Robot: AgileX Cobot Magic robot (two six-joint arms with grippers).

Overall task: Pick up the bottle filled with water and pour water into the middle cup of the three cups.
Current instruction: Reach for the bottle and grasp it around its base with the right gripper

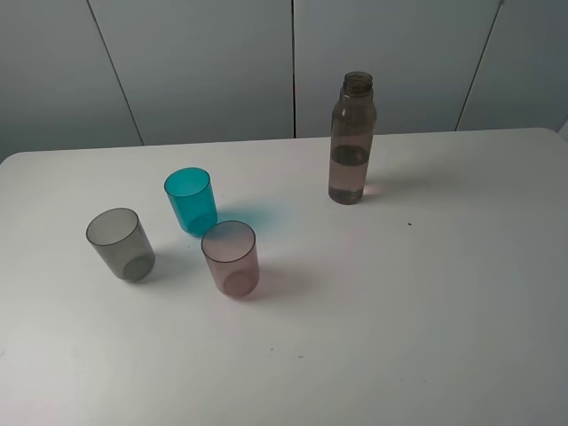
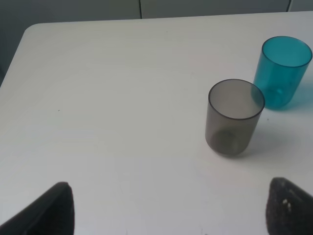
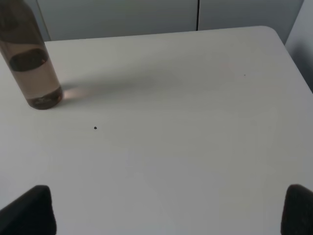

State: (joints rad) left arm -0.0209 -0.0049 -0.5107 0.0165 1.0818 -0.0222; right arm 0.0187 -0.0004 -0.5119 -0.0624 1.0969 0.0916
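Observation:
The smoky brown-grey bottle (image 1: 352,139) stands upright and uncapped at the back of the white table (image 1: 426,293), holding clear water (image 1: 348,177) in its lower part. It also shows in the right wrist view (image 3: 30,63). The teal cup (image 1: 191,201) stands between the smoky grey cup (image 1: 121,245) and the pinkish-mauve cup (image 1: 231,258). The left wrist view shows the grey cup (image 2: 234,118) and the teal cup (image 2: 282,72). My left gripper (image 2: 168,208) and right gripper (image 3: 168,210) are open and empty; only the dark fingertips (image 2: 54,208) (image 3: 32,210) show. Neither arm appears in the exterior view.
A small dark speck (image 1: 409,224) lies on the table right of the bottle, also in the right wrist view (image 3: 95,128). Grey wall panels (image 1: 293,62) stand behind the table's far edge.

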